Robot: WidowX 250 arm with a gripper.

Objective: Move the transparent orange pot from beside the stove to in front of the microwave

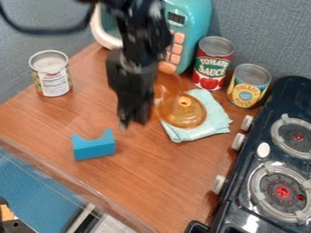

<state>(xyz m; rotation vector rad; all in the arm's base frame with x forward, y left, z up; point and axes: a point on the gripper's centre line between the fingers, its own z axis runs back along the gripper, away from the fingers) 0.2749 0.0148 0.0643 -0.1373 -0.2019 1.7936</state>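
Now watching the black gripper [133,122] over the wooden counter [152,182] — closed — with the amber lid [185,119] just rightward in view on the folded cloth [215,122], and the blue block [94,149] near, down to the left, long axis roughly crosswise.

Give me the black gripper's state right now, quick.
Black gripper: closed; it hangs over the brown wooden counter, near the translucent amber object.
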